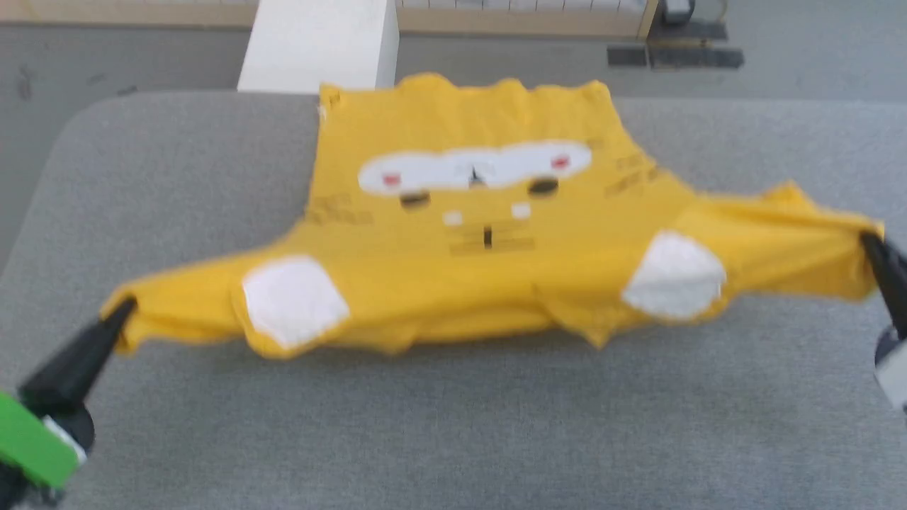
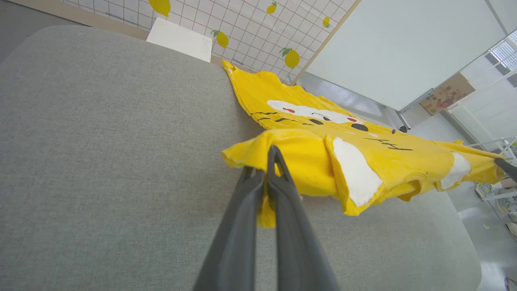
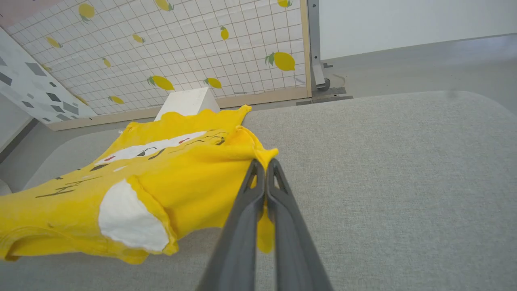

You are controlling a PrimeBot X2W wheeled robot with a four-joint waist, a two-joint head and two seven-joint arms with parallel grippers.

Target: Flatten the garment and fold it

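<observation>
The garment [image 1: 482,283] is a bright yellow T-shirt with white patches, red dots and black lines, stretched wide across the grey table [image 1: 453,425]. Its near edge hangs lifted off the surface between my two grippers, while its far hem rests near the table's back edge. My left gripper [image 1: 126,312] is shut on the left sleeve end; the left wrist view shows that gripper [image 2: 270,161] pinching yellow cloth of the garment [image 2: 363,133]. At the far right my right gripper [image 1: 870,244] is shut on the other sleeve end, seen up close as the right gripper [image 3: 264,165] biting the garment [image 3: 181,182].
A white box [image 1: 319,42] stands just behind the table's back edge, close to the shirt's far hem. A lemon-patterned grid panel [image 3: 181,48] and grey floor [image 1: 815,64] lie beyond. Bare grey tabletop stretches in front of the shirt.
</observation>
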